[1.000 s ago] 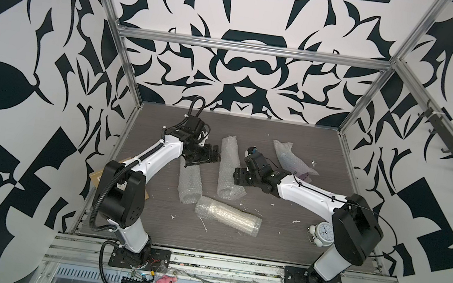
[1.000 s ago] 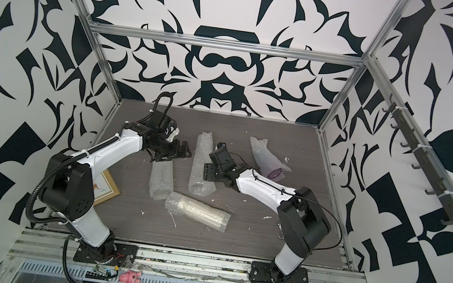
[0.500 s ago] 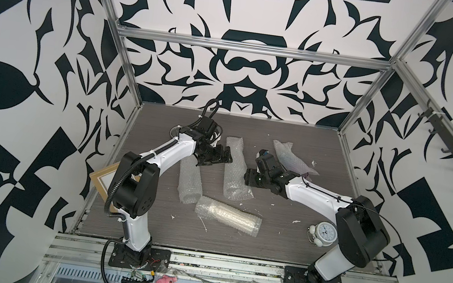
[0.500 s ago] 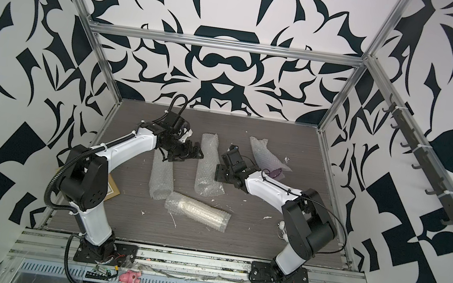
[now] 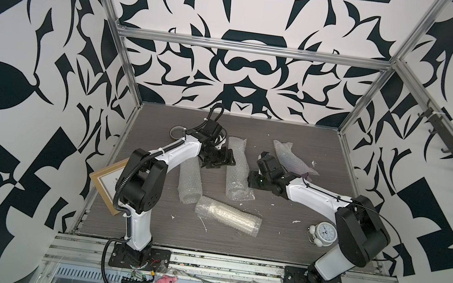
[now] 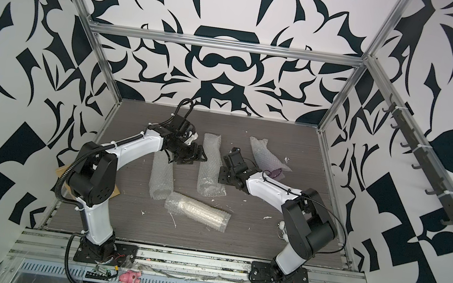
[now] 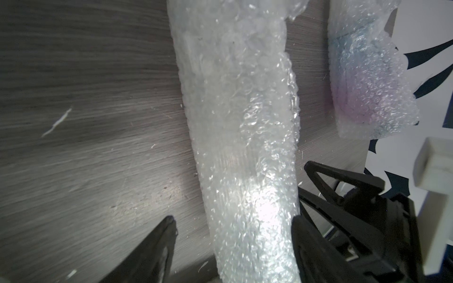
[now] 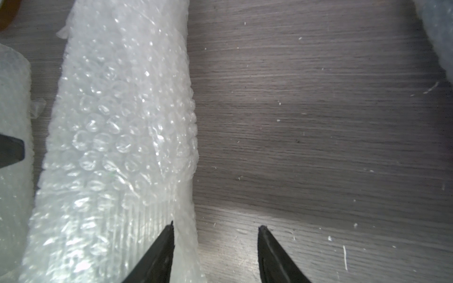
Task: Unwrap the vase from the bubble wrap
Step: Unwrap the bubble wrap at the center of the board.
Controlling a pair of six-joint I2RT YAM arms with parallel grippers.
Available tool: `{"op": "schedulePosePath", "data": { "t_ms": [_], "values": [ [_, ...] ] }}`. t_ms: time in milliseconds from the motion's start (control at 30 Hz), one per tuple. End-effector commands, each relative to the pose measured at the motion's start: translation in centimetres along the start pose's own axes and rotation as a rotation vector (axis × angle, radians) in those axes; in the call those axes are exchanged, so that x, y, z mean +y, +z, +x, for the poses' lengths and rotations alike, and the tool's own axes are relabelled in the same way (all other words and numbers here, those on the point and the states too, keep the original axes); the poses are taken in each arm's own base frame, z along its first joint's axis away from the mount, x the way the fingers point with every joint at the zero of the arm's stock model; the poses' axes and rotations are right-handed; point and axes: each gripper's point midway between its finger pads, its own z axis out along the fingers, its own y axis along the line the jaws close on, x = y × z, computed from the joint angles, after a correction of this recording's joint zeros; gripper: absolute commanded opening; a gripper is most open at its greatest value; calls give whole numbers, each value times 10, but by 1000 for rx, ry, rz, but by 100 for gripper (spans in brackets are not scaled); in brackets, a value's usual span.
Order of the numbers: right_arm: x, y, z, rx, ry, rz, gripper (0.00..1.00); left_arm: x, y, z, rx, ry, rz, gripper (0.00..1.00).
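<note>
Several rolls of bubble wrap lie on the grey table (image 5: 284,216). The middle roll (image 5: 237,171) (image 6: 208,173) sits between my two grippers. In the left wrist view this roll (image 7: 240,122) lies between the fingers of my left gripper (image 7: 232,220) (image 5: 225,161), which is open. One finger (image 7: 308,235) touches the wrap and the other stands apart from it. My right gripper (image 8: 215,227) (image 5: 251,179) is open at the roll's other side. One of its fingertips (image 8: 166,235) overlaps the roll's loose edge (image 8: 186,196). Faint ribbing shows through the wrap, but the vase itself is hidden.
Another roll (image 5: 190,182) lies to the left and one (image 5: 228,216) lies crosswise in front. A purple-tinted wrapped bundle (image 5: 292,159) (image 7: 367,80) sits at the back right. A wooden picture frame (image 5: 105,181) leans at the left edge. An alarm clock (image 5: 323,234) stands by the right arm's base.
My left gripper has swung right onto the middle roll and its jaws have narrowed. The right gripper shifted slightly right along the roll's side, its jaws also narrowing.
</note>
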Motion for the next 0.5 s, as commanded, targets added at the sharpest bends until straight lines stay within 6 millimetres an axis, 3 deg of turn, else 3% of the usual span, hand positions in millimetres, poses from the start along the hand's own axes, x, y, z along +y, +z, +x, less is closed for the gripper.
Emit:
{"op": "schedulePosePath", "data": {
  "t_ms": [0,200,467],
  "values": [
    [2,-11,-9,-39,1,-12,55,3,14,4,34,-23,17,70],
    [6,-26,-20,-61,-12,-10,52,7,24,10,58,-38,39,52],
    [33,-47,-40,-125,-51,-45,49,5,30,12,75,-53,67,37]
  ]
}}
